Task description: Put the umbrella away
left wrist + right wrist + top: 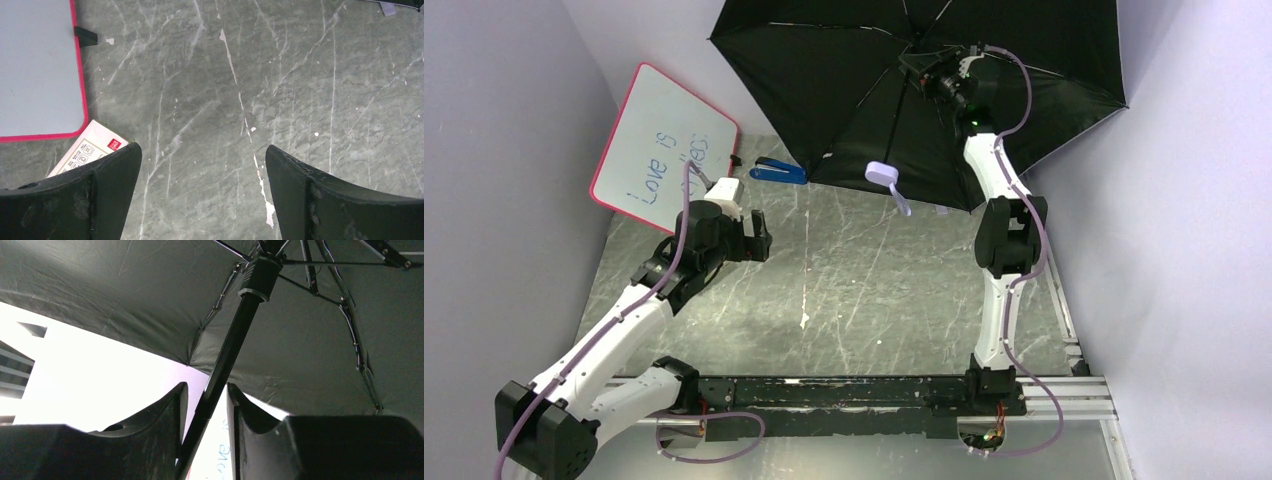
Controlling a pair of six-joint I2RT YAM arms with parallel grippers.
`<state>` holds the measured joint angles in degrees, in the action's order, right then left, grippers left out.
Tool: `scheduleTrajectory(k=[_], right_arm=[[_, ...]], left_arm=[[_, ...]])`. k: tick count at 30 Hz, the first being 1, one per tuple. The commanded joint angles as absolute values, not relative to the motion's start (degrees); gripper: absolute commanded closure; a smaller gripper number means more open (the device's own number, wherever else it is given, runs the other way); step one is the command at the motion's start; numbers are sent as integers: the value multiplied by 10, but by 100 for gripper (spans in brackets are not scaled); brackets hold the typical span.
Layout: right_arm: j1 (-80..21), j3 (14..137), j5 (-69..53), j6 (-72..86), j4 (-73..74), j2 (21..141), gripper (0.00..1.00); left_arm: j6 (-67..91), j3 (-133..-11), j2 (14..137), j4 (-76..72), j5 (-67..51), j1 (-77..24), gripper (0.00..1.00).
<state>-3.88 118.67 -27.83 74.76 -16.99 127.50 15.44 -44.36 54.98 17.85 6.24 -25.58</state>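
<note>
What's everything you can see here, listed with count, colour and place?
umbrella: one, open, black underside showing, lilac handle, far right of the table
whiteboard: one, white with a pink-red frame, tilted at far left
stapler-like object: one, blue, on the table between whiteboard and umbrella
box: one, white, beside the whiteboard's corner
table: one, grey-green marbled
left arm, right arm: two, white and black, bases at near edge
left tool: open, over bare table
right tool: fingers either side of the umbrella's shaft
</note>
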Motion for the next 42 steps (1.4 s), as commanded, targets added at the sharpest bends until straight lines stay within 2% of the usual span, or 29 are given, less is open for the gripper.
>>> scheduleTrajectory(k=[1, 6, 14, 21, 30, 34, 36, 42], right_arm=[[-43, 1202, -295, 741, -170, 1285, 65], [-44, 1193, -295, 721, -187, 1274, 79], [-47, 1133, -300, 693, -252, 1209, 98], [-61, 1012, -273, 638, -282, 1084, 100], [-105, 831, -242, 578, -366, 935, 100], [-130, 782, -226, 574, -392, 891, 100], [-146, 759, -204, 574, -404, 871, 100], [-185, 718, -154, 598, -427, 831, 100]], left_arm=[[158, -447, 551, 166, 51, -250, 3], [161, -445, 553, 160, 48, -248, 3], [181, -432, 543, 119, -21, -215, 3], [225, -462, 528, 94, -103, -214, 3], [252, -579, 539, 99, -162, -214, 3], [271, -618, 561, 93, -234, -216, 3], [281, -623, 568, 73, -253, -238, 3], [262, -627, 581, 39, -193, -355, 3]])
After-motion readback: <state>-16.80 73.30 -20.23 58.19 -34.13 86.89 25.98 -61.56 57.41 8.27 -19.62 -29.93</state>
